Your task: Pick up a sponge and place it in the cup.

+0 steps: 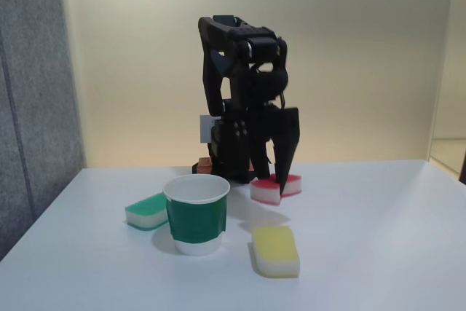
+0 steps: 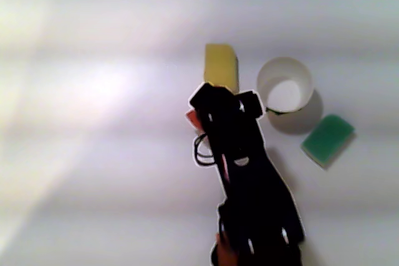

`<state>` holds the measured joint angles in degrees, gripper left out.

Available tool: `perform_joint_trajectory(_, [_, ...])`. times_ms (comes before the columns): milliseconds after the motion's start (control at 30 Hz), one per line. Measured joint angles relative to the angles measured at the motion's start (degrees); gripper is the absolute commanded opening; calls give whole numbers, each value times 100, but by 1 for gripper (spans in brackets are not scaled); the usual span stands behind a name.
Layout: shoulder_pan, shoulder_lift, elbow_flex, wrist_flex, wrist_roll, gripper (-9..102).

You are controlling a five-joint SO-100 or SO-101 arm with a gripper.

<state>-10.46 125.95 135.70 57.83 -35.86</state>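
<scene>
Red sponge [image 1: 275, 188] between open hand [image 1: 271, 178] fingers

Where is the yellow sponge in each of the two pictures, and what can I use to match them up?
Fixed view: the yellow sponge lies front and centre on the table, right of the cup.
Other view: the yellow sponge sits upper centre, left of the cup, just above the arm.
Shared landmark: the cup, with the green sponge on its far side.
</scene>
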Motion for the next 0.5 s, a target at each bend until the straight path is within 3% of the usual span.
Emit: perform_joint_trajectory(500, [835, 1424, -650, 0, 1362, 0])
